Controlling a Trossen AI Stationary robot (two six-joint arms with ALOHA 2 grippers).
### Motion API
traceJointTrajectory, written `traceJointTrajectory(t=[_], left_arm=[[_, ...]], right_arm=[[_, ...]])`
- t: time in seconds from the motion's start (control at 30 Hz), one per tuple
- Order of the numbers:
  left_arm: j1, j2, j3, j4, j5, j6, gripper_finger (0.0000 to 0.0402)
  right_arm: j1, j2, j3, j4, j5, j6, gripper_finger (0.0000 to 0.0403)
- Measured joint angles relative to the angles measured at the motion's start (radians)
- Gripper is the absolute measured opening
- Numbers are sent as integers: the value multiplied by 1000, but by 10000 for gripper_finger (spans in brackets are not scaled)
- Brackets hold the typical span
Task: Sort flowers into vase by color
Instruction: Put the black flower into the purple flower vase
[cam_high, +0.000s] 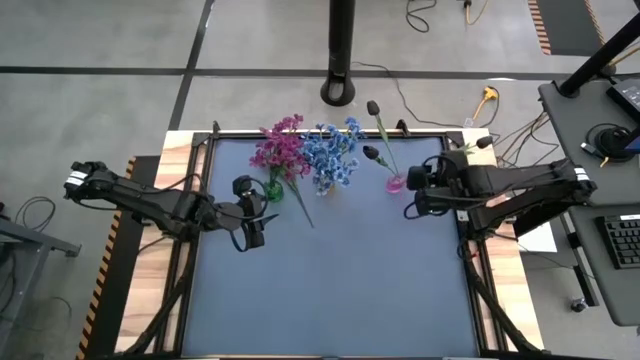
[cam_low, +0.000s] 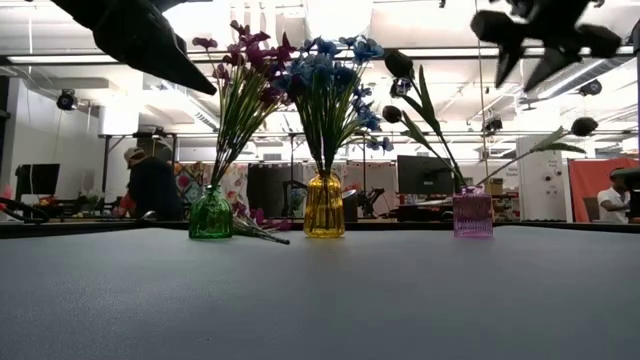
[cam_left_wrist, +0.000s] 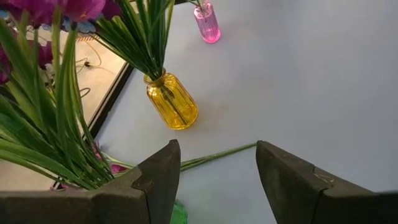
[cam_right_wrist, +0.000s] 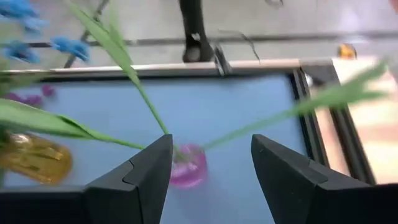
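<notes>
Nearly done: magenta-pink sprigs (cam_high: 280, 148) fill the green glass vase (cam_high: 273, 189) beside the left pincer (cam_high: 252, 212), blue sprigs (cam_high: 333, 150) the yellow vase (cam_low: 324, 205), dark buds (cam_high: 372, 153) the pink vase (cam_high: 395, 183) beside the right pincer (cam_high: 413, 188). One loose stem (cam_high: 300, 203) lies just ahead of the left pincer. Both pincers gape, empty.

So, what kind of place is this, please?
Probably a large open lab or workshop: monitors and ceiling lights behind the table, cables across a concrete floor.

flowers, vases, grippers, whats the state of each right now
green vase: upright, holds magenta flowers
yellow vase: upright, holds blue flowers
pink vase: upright, holds dark buds
loose stem: lying on the mat
left gripper: open, empty
right gripper: open, above pink vase
</notes>
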Motion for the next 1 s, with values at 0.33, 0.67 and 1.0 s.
traceJointTrajectory(t=[0.33, 0.67, 1.0], left_arm=[[0, 0, 73, -20, 31, 153, 194], [0, -1, 95, -59, 31, 226, 194], [0, -1, 95, -58, 30, 261, 194]], right_arm=[[24, -114, -195, 123, -43, 329, 212], [11, -90, -334, 188, 49, 544, 211], [-67, -69, -469, 375, 102, 613, 211]])
